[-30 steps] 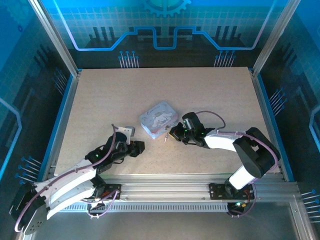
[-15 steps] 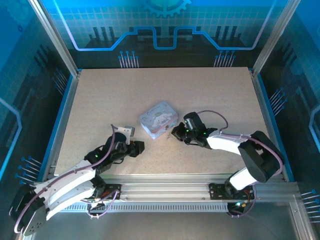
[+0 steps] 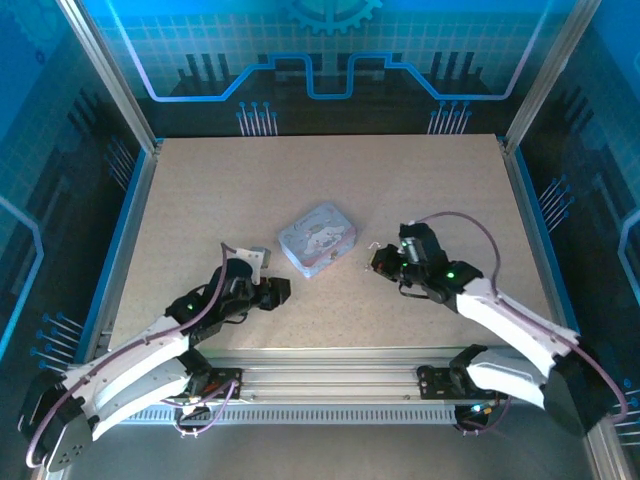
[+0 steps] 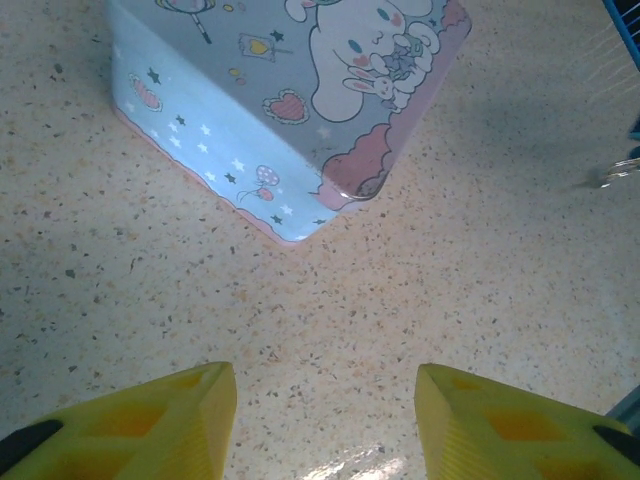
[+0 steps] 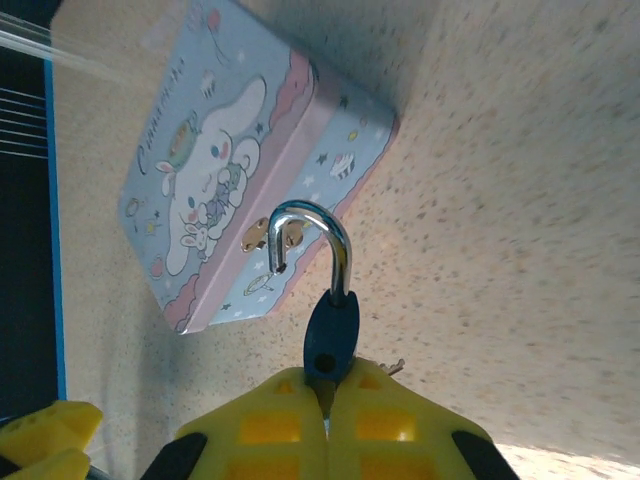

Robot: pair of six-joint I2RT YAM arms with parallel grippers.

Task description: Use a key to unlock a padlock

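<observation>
Pinching one padlock, right claw, one tin

Three views, one tin

Overhead, from the near side: looks down on the whole table. Left wrist: faces the tin close, low over the table. Right wrist: same tin, close, turned sideways.

We see the beige speckled worktop brightly and evenly lit from above, while the surrounding walls stay dim and blue. Shadows are soft: a faint one lies beside the pale blue cartoon-printed tin box. Close to the lens, the left pincer looks slightly soft, with a white glare patch on the worktop between its tips. The small dark blue padlock is sharp, its silvery shackle glinting.
</observation>
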